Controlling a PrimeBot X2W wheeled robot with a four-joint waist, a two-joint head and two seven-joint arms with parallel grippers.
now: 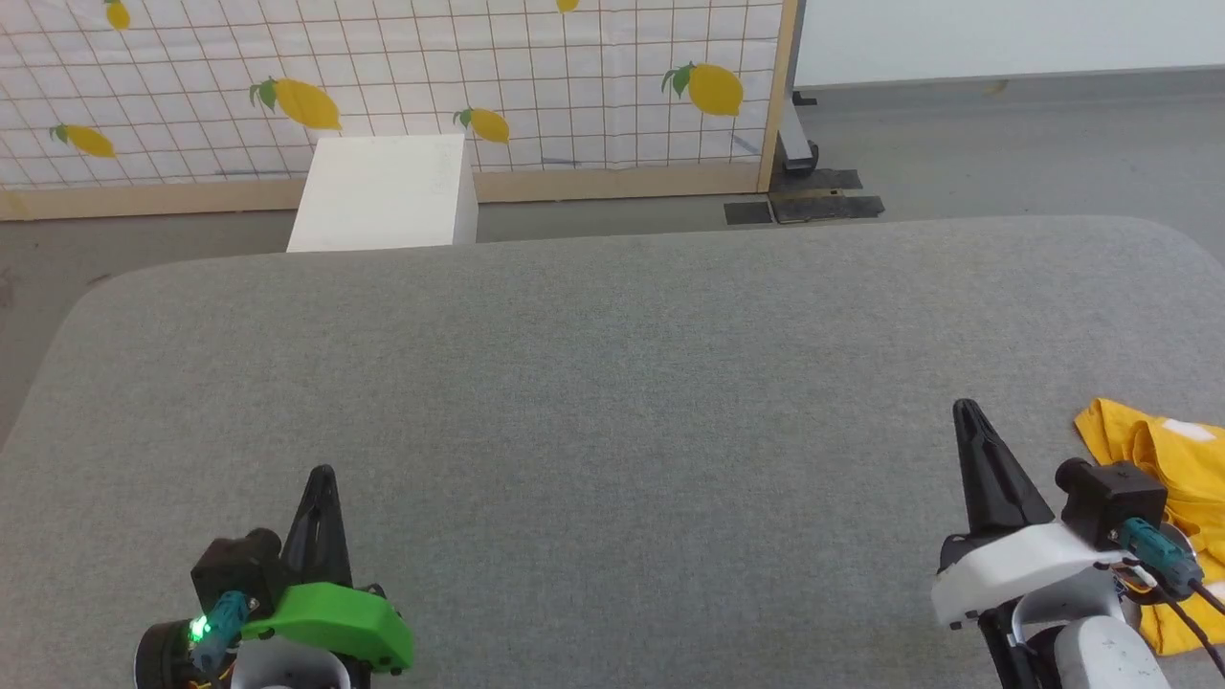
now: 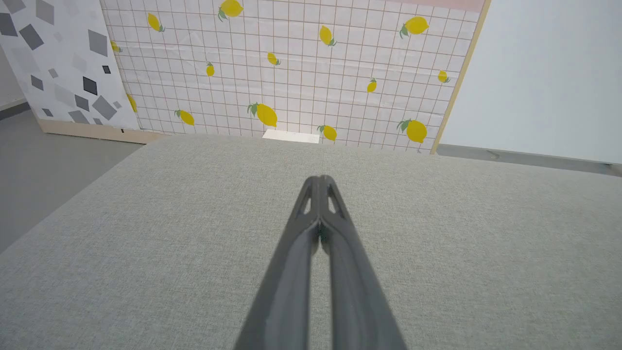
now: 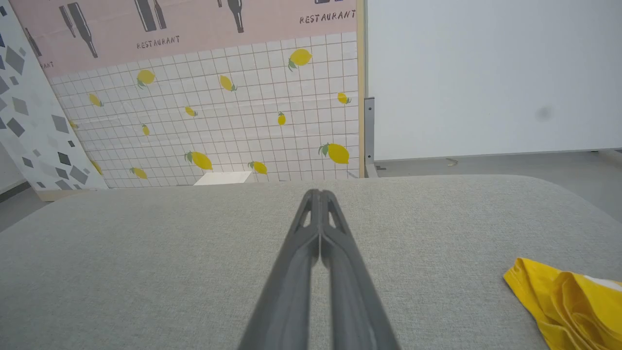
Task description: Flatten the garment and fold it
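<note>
Left gripper [image 1: 322,473]: low at the left in the head view, on a green mount; the two dark fingers are pressed together at the tips with nothing between them; the left wrist view shows the same gripper [image 2: 319,180] above bare grey cloth
White box [image 1: 388,191]: stands on the floor behind the far edge of the bench, left of centre
Lemon panel [image 1: 536,86]: white grid printed with yellow lemons, in a wooden frame, upright behind the box
Bench [image 1: 612,383]: covered in grey woven fabric, with rounded corners
Right gripper [image 1: 965,409]: low at the right in the head view, on a white mount; fingers together and holding nothing; the right wrist view shows this gripper [image 3: 319,193] pointing across the bench towards the lemon panel
Garment [image 1: 1163,459]: bright yellow cloth, crumpled into soft folds, with a small white patch near its top edge; it lies on the bench at the far right, just beside the right gripper and apart from its fingers; part of it is hidden behind that wrist and part is cut off by the picture's edge; the right wrist view has the garment [image 3: 559,301] at the lower right, one pointed corner turned towards the fingers
Count: two grippers; one garment; one white box; one bench
</note>
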